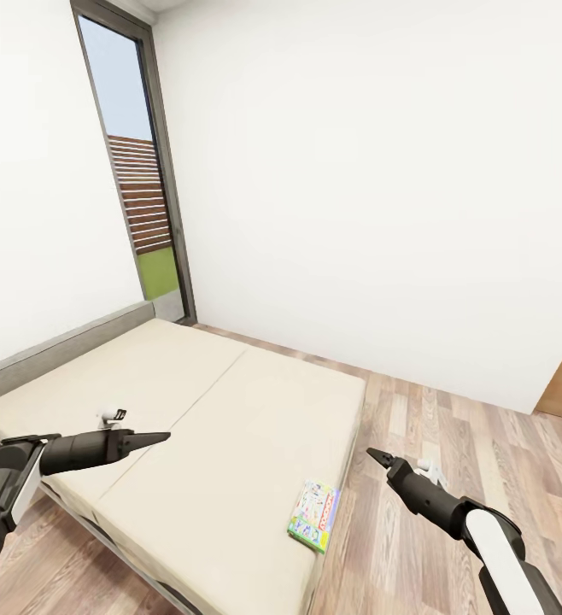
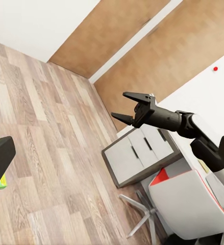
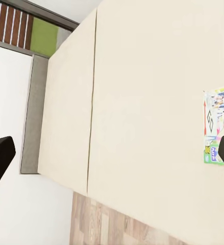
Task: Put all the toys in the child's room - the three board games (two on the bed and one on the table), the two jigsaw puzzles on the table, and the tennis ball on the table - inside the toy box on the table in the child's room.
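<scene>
The white-green flat printed board game box (image 1: 314, 515) is lying face up on the beige mattress of the low wide bed (image 1: 187, 410), right by the near corner on the floor side, so it is sitting within easy reach from the wooden plank floor (image 1: 452, 444). In the right wrist view the same box (image 3: 217, 125) is showing at the mattress edge, partly behind a dark fingertip.

The right pincer (image 1: 377, 459) is hovering over the floor just beside the bed edge, near the box but apart from it, with its jaws spread and nothing between them; the left wrist view is showing it (image 2: 128, 107) clearly agape. The left pincer (image 1: 155, 438) is hanging over the middle of the mattress, well apart from the box; its tips are spread wide apart, holding nothing.

Judging by the pose, the right arm is lining up for the grab. Nothing is lying between it and the box.

Around: a tall dark-framed window (image 1: 140, 171), plain white wall (image 1: 366, 171), and a grey-sided white drawer unit (image 2: 140, 153) with a white chair (image 2: 188, 204) beside it.
</scene>
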Motion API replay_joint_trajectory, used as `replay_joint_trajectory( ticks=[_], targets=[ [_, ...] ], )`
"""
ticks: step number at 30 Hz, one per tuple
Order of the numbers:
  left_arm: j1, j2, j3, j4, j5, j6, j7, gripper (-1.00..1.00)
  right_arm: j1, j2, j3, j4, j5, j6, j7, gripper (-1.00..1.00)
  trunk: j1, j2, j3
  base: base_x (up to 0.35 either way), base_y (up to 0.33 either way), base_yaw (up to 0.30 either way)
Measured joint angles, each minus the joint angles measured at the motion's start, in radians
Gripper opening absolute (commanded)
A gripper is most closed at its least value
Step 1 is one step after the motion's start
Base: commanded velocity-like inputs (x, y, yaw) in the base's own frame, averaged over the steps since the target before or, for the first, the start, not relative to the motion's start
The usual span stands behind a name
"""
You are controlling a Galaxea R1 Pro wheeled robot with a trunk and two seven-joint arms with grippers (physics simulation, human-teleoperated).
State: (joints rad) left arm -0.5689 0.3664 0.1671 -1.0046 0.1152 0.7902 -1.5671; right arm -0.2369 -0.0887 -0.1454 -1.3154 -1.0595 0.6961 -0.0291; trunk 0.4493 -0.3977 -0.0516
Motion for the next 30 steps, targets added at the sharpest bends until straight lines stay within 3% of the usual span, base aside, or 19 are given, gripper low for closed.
replay_joint_trajectory(
  ticks=[15,30],
  targets=[
    [0.000,0.000,-0.001,0.000,0.000,0.000,0.000,1.00,0.000,0.000,-0.001,-0.002,-0.001,0.002,0.000,1.00,0.000,0.000,0.000,0.000,-0.179,0.000],
    [0.000,0.000,-0.001,0.000,0.001,-0.016,0.000,1.00,0.000,0.000,-0.001,-0.001,-0.001,0.001,0.000,1.00,0.000,0.000,0.000,0.000,-0.025,0.000]
  ],
)
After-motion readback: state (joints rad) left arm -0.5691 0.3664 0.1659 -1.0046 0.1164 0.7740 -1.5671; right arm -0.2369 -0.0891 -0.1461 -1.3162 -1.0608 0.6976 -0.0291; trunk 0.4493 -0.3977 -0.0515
